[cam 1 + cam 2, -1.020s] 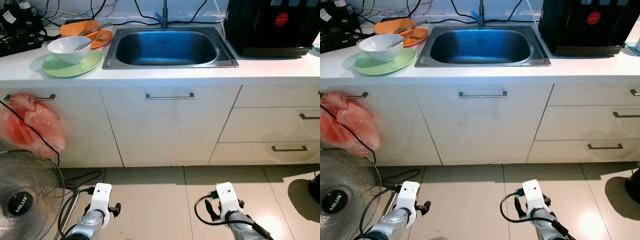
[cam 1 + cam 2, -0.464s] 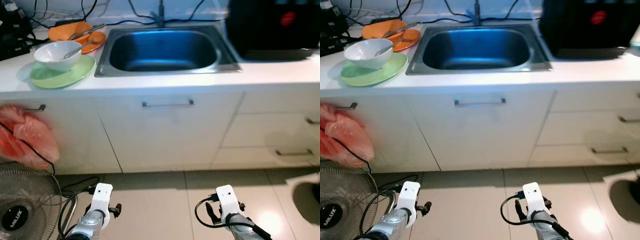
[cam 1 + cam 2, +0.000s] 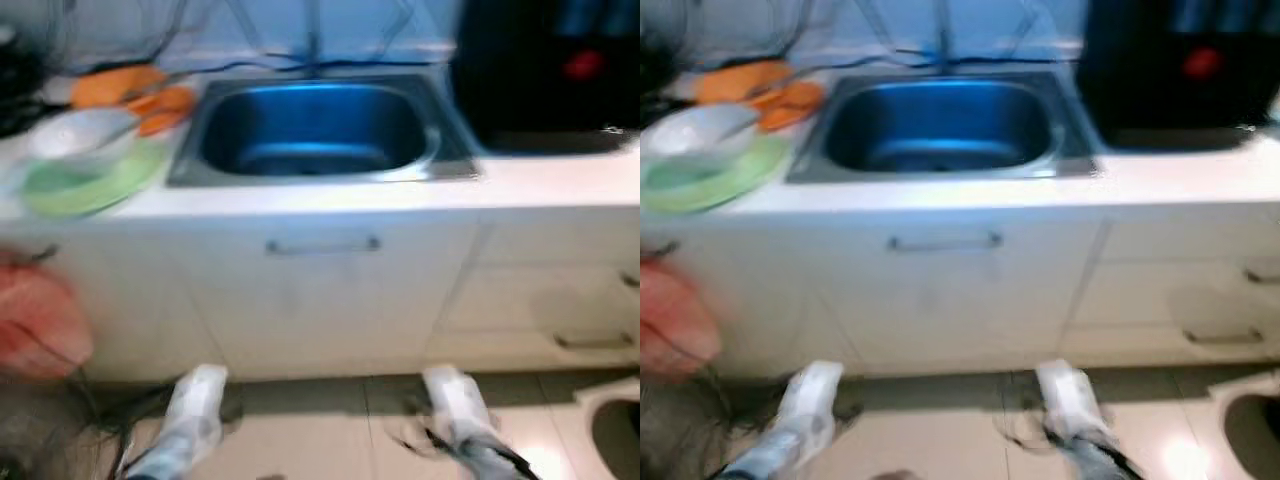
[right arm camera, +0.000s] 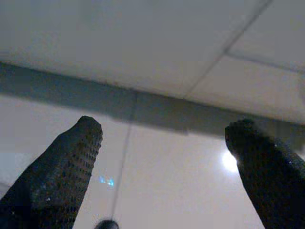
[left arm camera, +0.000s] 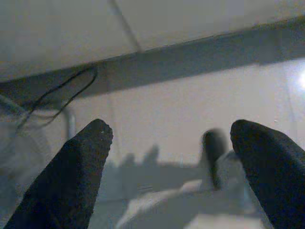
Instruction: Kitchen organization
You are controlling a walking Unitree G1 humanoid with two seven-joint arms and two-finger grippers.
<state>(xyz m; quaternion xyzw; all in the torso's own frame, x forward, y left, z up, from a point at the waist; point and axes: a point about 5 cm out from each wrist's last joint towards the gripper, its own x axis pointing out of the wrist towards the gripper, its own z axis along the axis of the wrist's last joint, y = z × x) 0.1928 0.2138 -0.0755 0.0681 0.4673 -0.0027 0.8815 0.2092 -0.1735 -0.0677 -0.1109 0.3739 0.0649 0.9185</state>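
The head views are blurred. A white desk [image 3: 300, 205] runs across the scene with a steel sink [image 3: 315, 130] sunk into its middle, at 12 o'clock from the robot. At 10 o'clock on the desk sit the dishes: a white bowl [image 3: 80, 135] on a green plate [image 3: 85, 180], with orange plates [image 3: 130, 95] just behind them. At 2 o'clock a black appliance [image 3: 545, 80] with a red spot stands on the desk beside the sink. Below, a cupboard door with a metal handle [image 3: 322, 245] faces the robot, and drawers [image 3: 560, 300] lie at 3 o'clock. A pink plastic bag [image 3: 35, 325] hangs at 9 o'clock, with dark cables [image 3: 110, 410] on the tiled floor [image 3: 320, 430] beneath it.

Both arms hang low above the floor. The left pincer [image 5: 167, 143] is released, fingers spread wide, grasping nothing; the right pincer [image 4: 162, 143] is likewise spread wide and holds nothing.
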